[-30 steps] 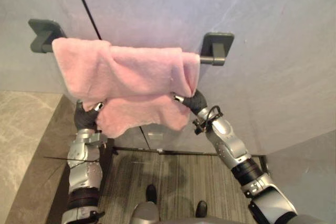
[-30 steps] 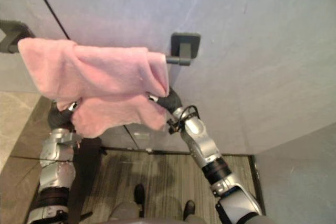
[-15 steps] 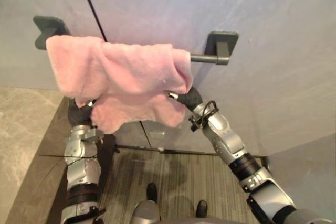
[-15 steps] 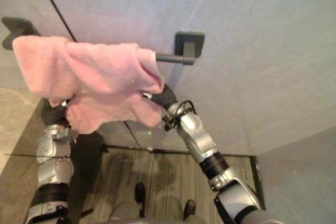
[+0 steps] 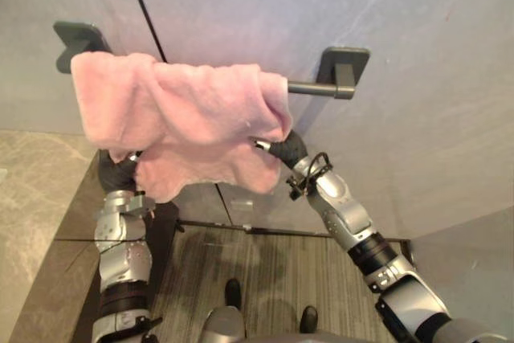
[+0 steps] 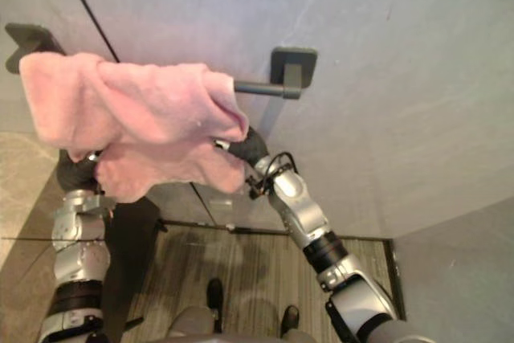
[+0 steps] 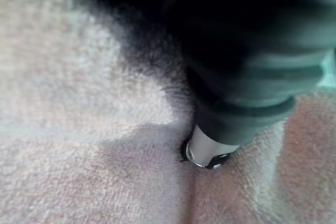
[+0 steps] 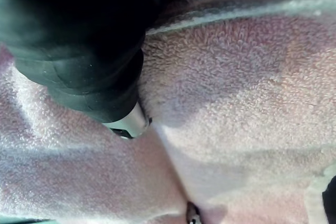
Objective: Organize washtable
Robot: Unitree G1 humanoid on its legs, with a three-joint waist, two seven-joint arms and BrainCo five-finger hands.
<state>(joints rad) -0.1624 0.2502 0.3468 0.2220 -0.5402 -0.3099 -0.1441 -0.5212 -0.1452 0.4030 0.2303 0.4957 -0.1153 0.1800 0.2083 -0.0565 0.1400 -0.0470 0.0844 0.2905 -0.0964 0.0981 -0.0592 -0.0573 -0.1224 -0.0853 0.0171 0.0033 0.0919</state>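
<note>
Against the grey wall [image 5: 401,38], a pink towel [image 5: 185,110] bunched over the dark rail [image 5: 309,87], crowded toward its left end and hanging uneven. Likely mid-straightening, hence both arms raised beneath. Left hand [image 5: 119,173] tucked under the lower left fold, right hand [image 5: 287,149] under the right edge; buried in cloth, so impossible to tell whether open or gripping.

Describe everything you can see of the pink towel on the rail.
The pink towel is soft, looped terry cloth, draped over the dark wall rail and bunched toward the left bracket, leaving the rail's right end bare. It hangs in rumpled folds with an uneven lower edge. The left robot hand and right robot hand reach up into its lower folds from beneath, touching the cloth.
</note>
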